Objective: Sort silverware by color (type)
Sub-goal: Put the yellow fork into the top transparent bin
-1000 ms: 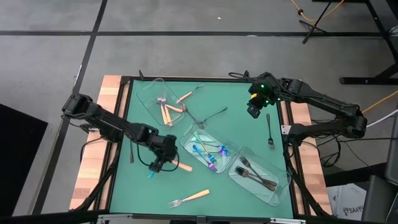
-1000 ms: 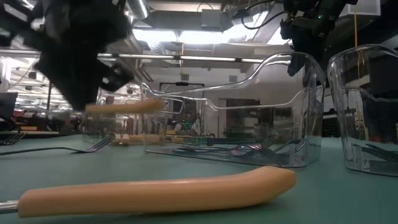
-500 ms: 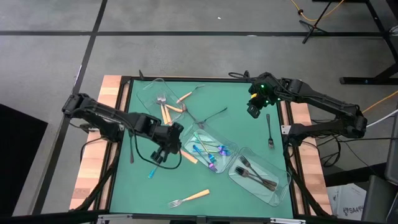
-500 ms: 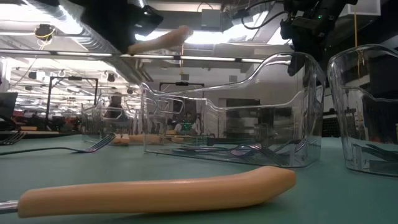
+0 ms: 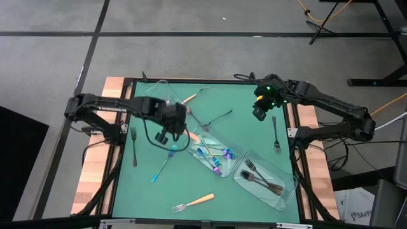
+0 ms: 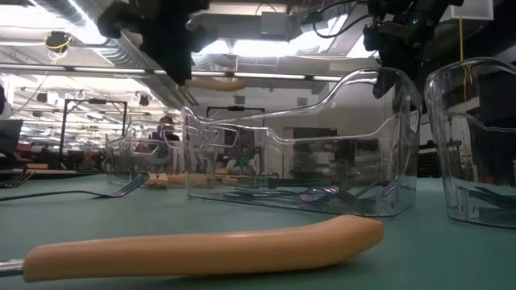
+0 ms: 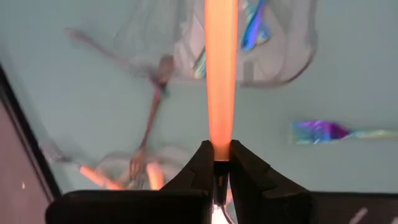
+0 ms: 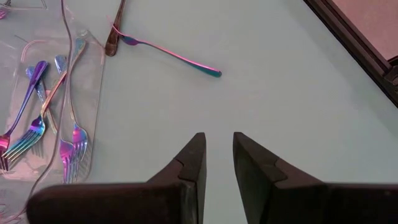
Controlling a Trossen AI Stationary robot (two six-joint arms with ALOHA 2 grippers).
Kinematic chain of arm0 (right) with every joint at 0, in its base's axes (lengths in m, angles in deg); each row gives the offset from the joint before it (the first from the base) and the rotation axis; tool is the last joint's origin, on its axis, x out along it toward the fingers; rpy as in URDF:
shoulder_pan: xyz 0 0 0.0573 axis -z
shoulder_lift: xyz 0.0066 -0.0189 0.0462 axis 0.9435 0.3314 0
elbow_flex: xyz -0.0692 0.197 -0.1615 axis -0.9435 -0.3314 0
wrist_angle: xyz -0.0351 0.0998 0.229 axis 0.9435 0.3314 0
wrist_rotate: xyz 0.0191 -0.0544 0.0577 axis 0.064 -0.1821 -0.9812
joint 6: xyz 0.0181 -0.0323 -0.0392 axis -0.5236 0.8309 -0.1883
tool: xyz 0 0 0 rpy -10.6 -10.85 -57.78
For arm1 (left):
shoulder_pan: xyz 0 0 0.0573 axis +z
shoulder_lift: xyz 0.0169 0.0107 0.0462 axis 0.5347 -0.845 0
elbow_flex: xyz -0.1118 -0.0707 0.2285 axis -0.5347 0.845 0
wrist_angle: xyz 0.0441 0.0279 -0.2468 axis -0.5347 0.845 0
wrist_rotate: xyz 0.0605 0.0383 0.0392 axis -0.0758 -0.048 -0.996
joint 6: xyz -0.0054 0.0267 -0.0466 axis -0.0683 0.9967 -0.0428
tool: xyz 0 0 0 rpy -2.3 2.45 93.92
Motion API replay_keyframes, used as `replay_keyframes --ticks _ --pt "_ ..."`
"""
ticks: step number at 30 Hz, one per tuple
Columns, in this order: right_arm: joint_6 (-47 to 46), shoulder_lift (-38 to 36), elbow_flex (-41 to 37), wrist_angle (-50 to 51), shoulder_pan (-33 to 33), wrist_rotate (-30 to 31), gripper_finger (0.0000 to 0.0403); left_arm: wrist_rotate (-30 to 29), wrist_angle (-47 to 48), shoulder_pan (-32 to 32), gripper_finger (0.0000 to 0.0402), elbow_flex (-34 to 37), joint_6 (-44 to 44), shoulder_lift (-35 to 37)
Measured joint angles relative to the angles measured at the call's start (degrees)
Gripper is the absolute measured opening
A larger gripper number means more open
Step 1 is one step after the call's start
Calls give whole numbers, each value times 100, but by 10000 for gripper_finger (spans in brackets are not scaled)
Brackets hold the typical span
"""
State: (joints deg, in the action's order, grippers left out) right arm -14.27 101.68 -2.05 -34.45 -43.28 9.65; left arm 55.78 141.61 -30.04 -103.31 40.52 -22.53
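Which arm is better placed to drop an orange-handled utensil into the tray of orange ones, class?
Left: the left gripper is already shut on an orange-handled utensil beside that tray. The right gripper hangs open and empty near the table's far right edge.

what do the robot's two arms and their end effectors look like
Both arms are dark, nearly black, built from slim jointed segments with loose black cables looping alongside. The right arm's end effector carries a small green light near the wrist. The left end effector has two flat, dark, tapered fingers; the right one's fingers are the same wedge shape.
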Motion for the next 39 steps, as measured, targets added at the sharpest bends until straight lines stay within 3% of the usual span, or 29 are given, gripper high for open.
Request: replay_keyframes --ticks 22,26,29,39 --pt "0 0 0 -1 1 0 69 74 663 3276 21 6 1460 6" --pt "0 0 0 -3 2 0 69 443 639 3741 21 119 1651 6" --pt "0 0 0 -4 2 0 69 781 556 3961 21 325 1984 7" --pt "0 0 1 -8 4 0 69 802 -143 4002 23 1136 2701 9"
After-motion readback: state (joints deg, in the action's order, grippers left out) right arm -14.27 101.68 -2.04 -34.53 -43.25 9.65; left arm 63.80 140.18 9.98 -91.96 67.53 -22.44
